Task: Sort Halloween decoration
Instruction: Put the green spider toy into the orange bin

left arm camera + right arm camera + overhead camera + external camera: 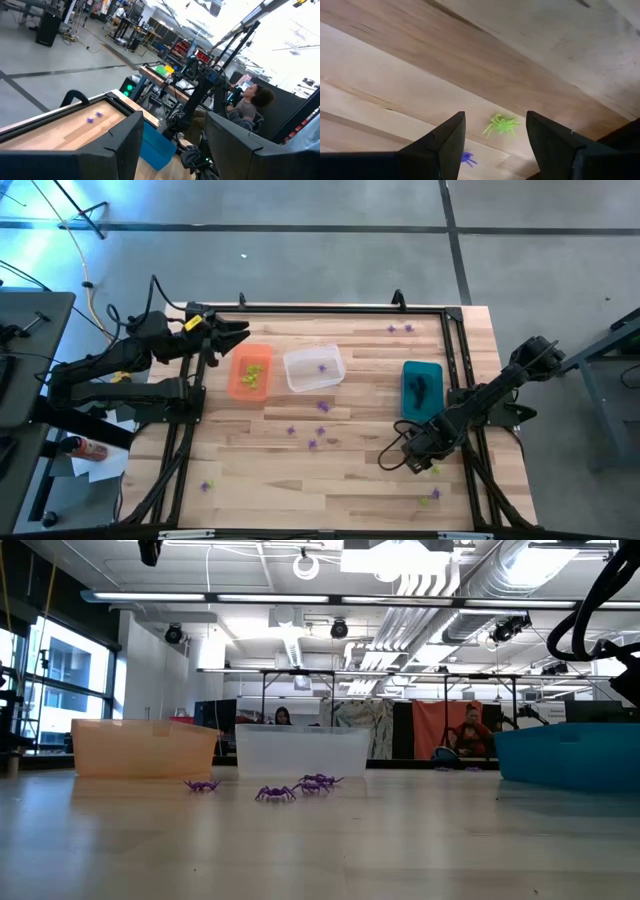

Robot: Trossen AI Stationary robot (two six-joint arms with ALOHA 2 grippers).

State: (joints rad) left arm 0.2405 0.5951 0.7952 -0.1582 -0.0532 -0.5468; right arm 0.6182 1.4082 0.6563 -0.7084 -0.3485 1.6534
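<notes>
Plastic spiders lay scattered across a wooden table (350, 480) as two dark robot arms worked at opposite ends. The right hand (495, 145) hung low over the table's near right corner, its fingers spread apart with nothing between them, and a yellow-green spider (501, 124) sat on the wood in the gap just ahead of them. A purple spider (466, 159) lay close by, partly hidden behind one finger. Seen from above, that hand (420, 452) was just in front of the teal bin (421, 389), which held dark pieces.

The left hand (232, 333) hovered at the far left edge of the table, beside the orange bin (250, 371), its fingers also spread and empty. The orange bin contained several yellow-green spiders (252, 375); the clear bin (313, 367) next to it held one purple piece.

More purple spiders (310, 432) were strewn on the open wood in front of the bins, two others (399, 329) lay near the far right corner, and another yellow-green one (433, 497) rested near the front right edge. From table height, three purple spiders (300, 787) stood in front of the clear bin. People sat at workstations in the room beyond the table.
</notes>
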